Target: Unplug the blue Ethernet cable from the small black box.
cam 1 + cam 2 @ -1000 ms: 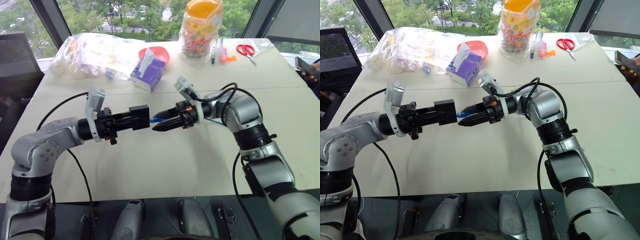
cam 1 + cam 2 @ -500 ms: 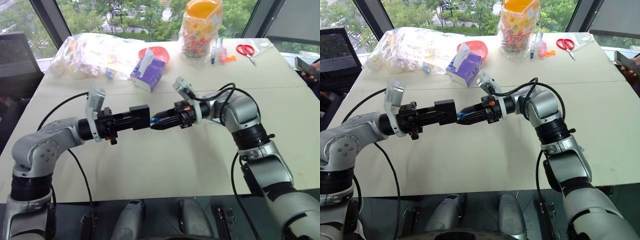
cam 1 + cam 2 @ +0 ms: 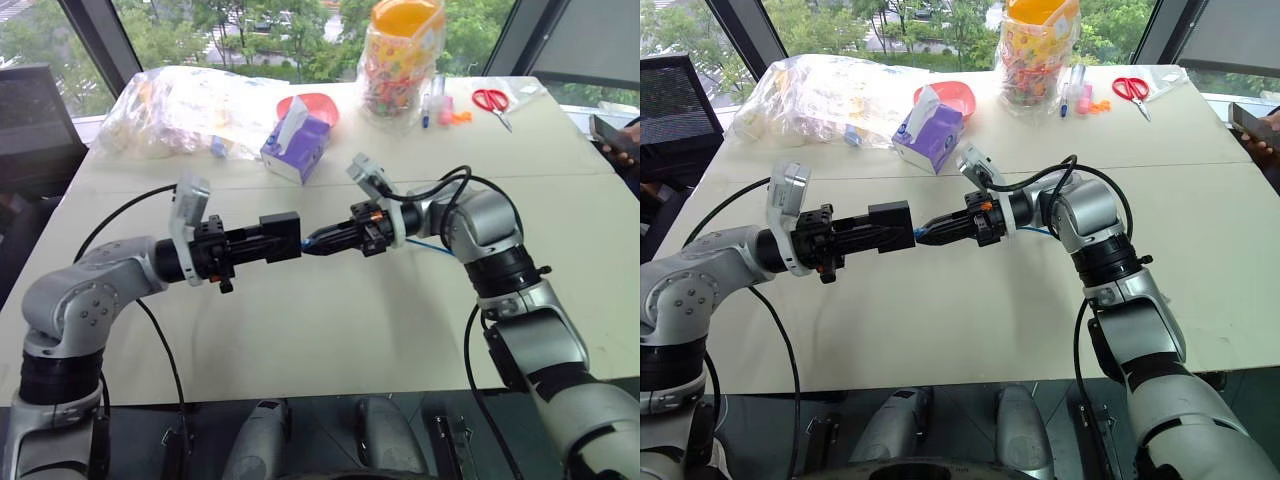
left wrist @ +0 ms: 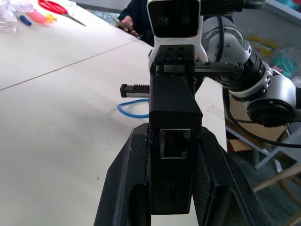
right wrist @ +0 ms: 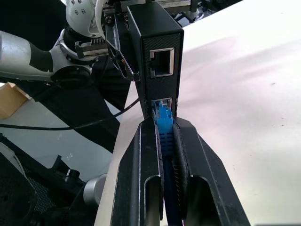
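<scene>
Above the middle of the table my left gripper (image 3: 268,243) is shut on the small black box (image 3: 280,236), holding it level with its ports facing my right gripper (image 3: 312,241). In the right wrist view the box (image 5: 157,56) shows two ports. The blue Ethernet cable (image 5: 163,136) runs between the right fingers, which are shut on it just behind the plug. The plug end sits in the lower port. Behind the right gripper the cable (image 3: 425,245) trails down to the table, and the left wrist view shows a loop of it (image 4: 134,112) lying there.
At the back of the table are a purple tissue box (image 3: 296,148), a clear plastic bag (image 3: 190,105), a red bowl (image 3: 318,103), a jar of colourful items (image 3: 405,60), pens (image 3: 432,105) and red scissors (image 3: 492,100). A person's hand (image 3: 620,135) is at the right edge.
The right gripper's fingers have closed from apart onto the blue cable at the box. Both arms have stayed where they were.
</scene>
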Controlling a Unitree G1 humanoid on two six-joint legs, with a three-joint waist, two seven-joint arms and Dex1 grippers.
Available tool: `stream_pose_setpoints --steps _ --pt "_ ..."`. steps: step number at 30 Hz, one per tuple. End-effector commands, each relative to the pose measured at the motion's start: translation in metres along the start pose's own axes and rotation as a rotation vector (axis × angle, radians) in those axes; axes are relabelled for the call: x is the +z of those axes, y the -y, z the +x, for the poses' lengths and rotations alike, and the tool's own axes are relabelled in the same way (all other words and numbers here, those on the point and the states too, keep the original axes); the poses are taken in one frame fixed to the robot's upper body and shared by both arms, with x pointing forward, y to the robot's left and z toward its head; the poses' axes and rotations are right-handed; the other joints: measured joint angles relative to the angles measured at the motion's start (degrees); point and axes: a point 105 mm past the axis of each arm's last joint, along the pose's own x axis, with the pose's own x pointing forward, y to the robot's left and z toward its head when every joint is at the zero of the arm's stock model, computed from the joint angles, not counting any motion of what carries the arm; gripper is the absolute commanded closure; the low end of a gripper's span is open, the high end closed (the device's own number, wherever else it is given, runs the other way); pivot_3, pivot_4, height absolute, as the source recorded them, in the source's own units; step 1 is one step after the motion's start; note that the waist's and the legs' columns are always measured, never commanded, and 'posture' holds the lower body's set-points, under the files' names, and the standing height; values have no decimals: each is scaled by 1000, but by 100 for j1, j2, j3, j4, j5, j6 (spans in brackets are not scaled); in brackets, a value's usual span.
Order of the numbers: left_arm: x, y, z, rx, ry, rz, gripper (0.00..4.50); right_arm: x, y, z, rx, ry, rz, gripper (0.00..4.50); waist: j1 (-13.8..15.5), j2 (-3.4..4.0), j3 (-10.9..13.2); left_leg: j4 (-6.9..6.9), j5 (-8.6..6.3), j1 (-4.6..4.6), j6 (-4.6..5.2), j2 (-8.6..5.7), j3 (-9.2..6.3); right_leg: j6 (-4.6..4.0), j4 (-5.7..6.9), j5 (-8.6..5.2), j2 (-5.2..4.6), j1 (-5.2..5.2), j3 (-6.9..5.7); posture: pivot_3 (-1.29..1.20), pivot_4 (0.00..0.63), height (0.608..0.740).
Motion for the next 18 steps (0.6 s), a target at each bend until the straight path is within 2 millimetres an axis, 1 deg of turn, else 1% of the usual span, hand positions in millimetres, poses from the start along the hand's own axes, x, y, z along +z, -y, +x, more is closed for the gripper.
stream_pose_setpoints --steps 1,4,6,7,9,12,13,15,18 --pt "1 12 -4 -37 -23 27 3993 1 16 -20 -94 -26 -29 4472 0 0 0 -1 0 0 0 0 0 0 0 0 0 0 0 0 150 726" --pt "2 14 -7 -41 -23 26 3993 -11 33 -38 -180 -57 -1 4472 5 0 0 -1 0 0 0 0 0 0 0 0 0 0 0 0 150 726" --pt "2 14 -9 -34 -30 27 3993 -22 48 -56 -273 -84 21 4472 24 -2 0 1 0 0 0 0 0 0 0 0 0 1 0 0 150 726" --pt "1 14 -10 -30 -35 28 3993 -25 53 -64 -311 -91 28 4472 80 -3 1 3 0 0 0 -2 0 0 0 0 0 4 -1 0 150 726" --pt "1 14 -12 -18 -35 27 3993 -26 60 -77 -364 -80 37 4472 143 -5 3 3 0 -1 0 -8 2 -1 -15 -1 -5 10 0 0 150 726" --pt "2 12 -12 3 -25 29 3993 -24 65 -87 -406 -57 25 4472 55 -5 7 -2 0 -5 0 -1 6 0 -18 0 -3 1 2 0 150 726" --pt "2 9 -11 19 -17 28 3993 -25 67 -90 -439 -65 -4 4472 15 -4 8 -6 0 -5 0 0 6 0 -15 0 -3 -1 2 0 150 726" --pt "3 0 -8 57 4 28 3993 -25 75 -93 -515 -65 -65 4472 -9 -4 8 -7 0 -5 0 0 6 0 -7 0 -3 -6 2 0 150 726" --pt "3 -14 -5 118 45 20 3993 -23 86 -96 -633 -18 -152 4472 -7 -5 7 -5 0 -4 0 0 6 1 -3 0 -3 -5 2 0 150 726"
